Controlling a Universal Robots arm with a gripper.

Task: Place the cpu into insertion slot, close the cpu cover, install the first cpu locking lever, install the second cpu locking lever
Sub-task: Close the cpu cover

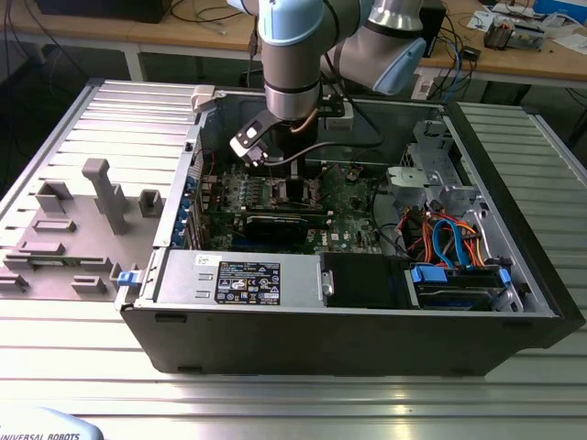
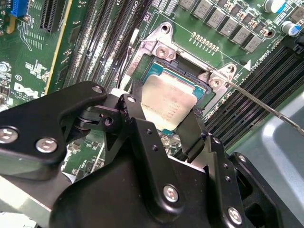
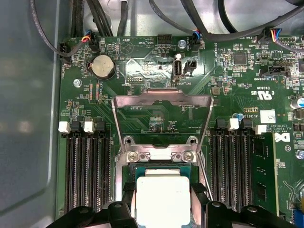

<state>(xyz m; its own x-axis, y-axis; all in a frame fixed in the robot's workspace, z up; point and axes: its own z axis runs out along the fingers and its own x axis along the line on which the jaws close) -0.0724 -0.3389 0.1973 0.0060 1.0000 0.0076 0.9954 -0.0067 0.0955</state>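
My hand (image 2: 164, 109) straddles the cpu (image 3: 161, 199), which lies in the insertion slot (image 2: 183, 71); gripping or released, I cannot tell; the cpu cover (image 3: 161, 97) stands open beyond the slot; I judge the chip light, stiff, fragile; hold opposite edges only.

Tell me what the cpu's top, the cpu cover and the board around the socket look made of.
cpu: likely a metal lid; silvery-grey and matte, glaring pale under the light.
cpu cover: thin sheet metal, probably steel; dull silver sheen, bent edges.
board: apparently green lacquered laminate, with white printed markings and soldered parts.
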